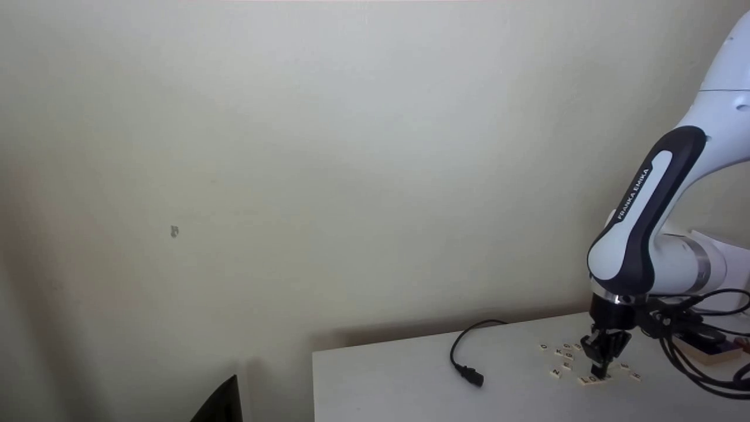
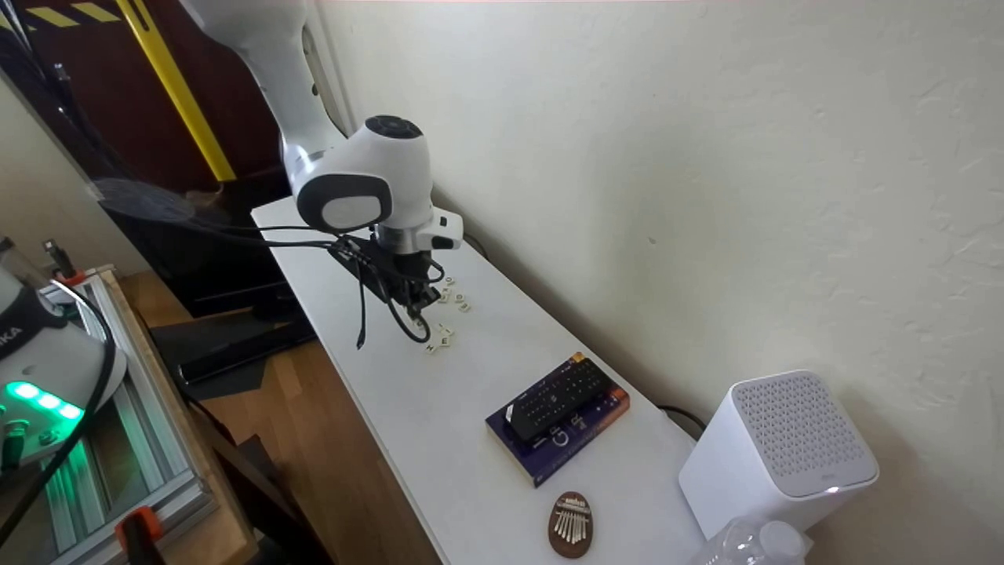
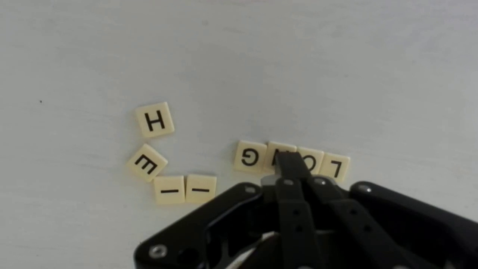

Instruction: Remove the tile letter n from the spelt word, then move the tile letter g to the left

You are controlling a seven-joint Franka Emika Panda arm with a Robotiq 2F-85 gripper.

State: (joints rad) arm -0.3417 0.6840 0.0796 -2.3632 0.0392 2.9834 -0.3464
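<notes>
A row of cream letter tiles lies on the white table (image 1: pixel 404 381). In the wrist view, where the letters stand upside down, the row reads from right to left: the L tile (image 3: pixel 336 167), the O tile (image 3: pixel 310 160), the N tile (image 3: pixel 270 158) and the G tile (image 3: pixel 250 157). The tiles sit side by side, nearly touching. My gripper (image 3: pixel 293 157) is shut, with nothing seen between its fingers. Its fingertips are over the N tile and hide its right part and the O tile's edge. The gripper also shows low over the tiles in an exterior view (image 1: pixel 599 371). I cannot tell whether it touches.
In the wrist view, loose tiles H (image 3: pixel 155 119), E (image 3: pixel 146 162) and two I tiles (image 3: pixel 170 190) lie left of the row. More loose tiles (image 1: pixel 566 355) lie near the wall. A black cable (image 1: pixel 470 375), a keyboard (image 2: pixel 557 396) on a box and a kalimba (image 2: pixel 571 524) are on the table.
</notes>
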